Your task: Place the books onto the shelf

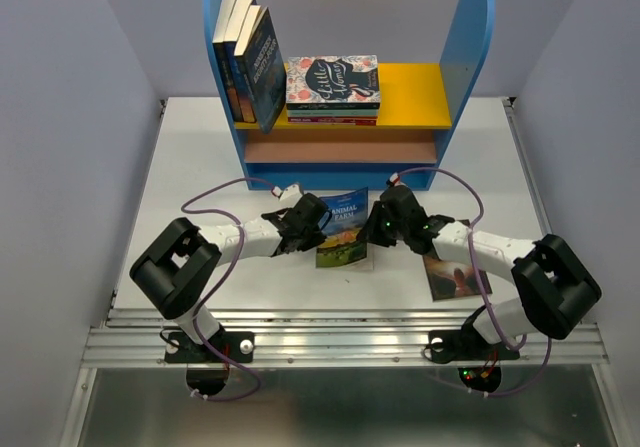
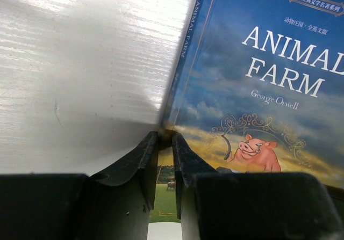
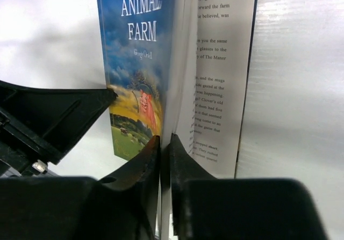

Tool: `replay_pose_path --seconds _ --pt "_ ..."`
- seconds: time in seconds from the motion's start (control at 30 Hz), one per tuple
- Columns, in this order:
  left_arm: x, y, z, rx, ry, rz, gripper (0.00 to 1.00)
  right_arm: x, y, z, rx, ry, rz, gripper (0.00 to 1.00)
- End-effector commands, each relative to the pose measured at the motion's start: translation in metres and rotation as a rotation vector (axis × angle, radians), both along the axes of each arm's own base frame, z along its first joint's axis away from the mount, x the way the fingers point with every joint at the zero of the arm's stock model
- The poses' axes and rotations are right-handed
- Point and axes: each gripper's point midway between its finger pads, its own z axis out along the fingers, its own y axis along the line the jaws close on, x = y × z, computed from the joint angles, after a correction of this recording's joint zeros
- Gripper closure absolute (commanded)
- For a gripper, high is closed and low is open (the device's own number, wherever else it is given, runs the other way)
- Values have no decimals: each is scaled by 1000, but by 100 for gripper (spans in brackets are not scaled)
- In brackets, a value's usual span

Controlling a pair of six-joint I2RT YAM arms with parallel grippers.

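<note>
A paperback with a blue sky and pig cover, "Animal Farm" [image 1: 345, 229], is at mid-table in front of the shelf [image 1: 410, 97]. My left gripper [image 1: 310, 229] is shut on its spine edge, and the wrist view shows the book [image 2: 258, 106] pinched between the narrow jaws of that gripper [image 2: 165, 138]. My right gripper [image 1: 378, 229] is shut on the opposite edge. Its wrist view shows the gripper [image 3: 165, 140] clamped on the front cover [image 3: 137, 63] and some leaves, with printed pages [image 3: 215, 79] fanned open beside them. Three dark books [image 1: 248, 62] lean at the upper board's left end.
A floral "Little Women" stack [image 1: 332, 85] lies flat on the yellow board, with bare board to its right. Another paperback [image 1: 455, 272] lies on the table under my right arm. The tan lower board [image 1: 340, 147] holds nothing. The left arm's dark body [image 3: 48, 116] shows close in the right wrist view.
</note>
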Motion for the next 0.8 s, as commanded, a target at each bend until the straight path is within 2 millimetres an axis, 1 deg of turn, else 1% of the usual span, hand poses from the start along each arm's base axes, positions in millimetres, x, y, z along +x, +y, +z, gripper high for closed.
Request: replay_pose_path --seconds 0.0,0.07,0.1,0.13,0.17,0.2,0.23,0.27,0.3,0.33,0.37,0.4,0.43,0.47,0.5,0.53,0.57,0.6,0.63,0.67,0.7,0.73,0.77 --pt "-17 -21 10 -64 38 -59 75 -18 9 -5 25 46 53 99" --pt "-16 -21 11 -62 39 -59 75 -16 11 7 51 -1 62 99" --pt "-16 -22 14 -65 31 -66 74 -15 11 12 61 -22 74 99" --pt "-13 -24 20 -75 19 -65 73 -15 12 22 73 -58 91 99" --pt "-12 -24 28 -80 1 -66 69 -14 12 29 76 -91 108 99" --pt "-10 -24 34 -83 -12 -69 66 -10 16 43 102 -145 125 99" --pt "-7 -26 44 -91 -32 -71 63 -9 17 64 135 -216 142 99" --pt "-5 -24 59 -101 -64 -67 61 -8 17 75 142 -261 156 99" --pt "-5 -22 68 -109 -81 -66 51 -8 16 85 154 -299 162 99" --pt "-4 -22 79 -123 -103 -63 50 -8 14 96 166 -341 165 99" --pt "-4 -17 87 -126 -125 -54 49 -10 11 118 191 -402 164 99" --pt "-5 -14 111 -168 -176 -45 45 -10 8 128 198 -436 158 99" --pt "-7 -8 120 -183 -194 -32 37 -12 6 138 209 -467 160 99" --pt "-10 -1 143 -225 -243 -17 30 -16 1 156 228 -514 161 99" --pt "-12 2 153 -248 -267 -14 10 -19 -1 164 232 -534 168 99" --pt "-16 7 160 -263 -285 -12 1 -22 -3 173 243 -552 172 99" --pt "-19 9 169 -287 -306 -19 1 -25 -5 181 238 -572 183 99" --pt "-25 14 190 -332 -354 -31 1 -34 -8 195 268 -604 202 99" --pt "-29 18 198 -347 -376 -35 1 -38 -9 205 282 -626 211 99" --pt "-36 23 220 -394 -433 -60 1 -46 -11 210 283 -629 242 99" --pt "-40 25 230 -427 -457 -67 1 -49 -13 217 289 -649 244 99" --pt "-46 26 238 -440 -491 -110 1 -59 -16 229 316 -679 270 99" --pt "-49 27 253 -477 -550 -129 1 -64 -17 236 326 -701 283 99"
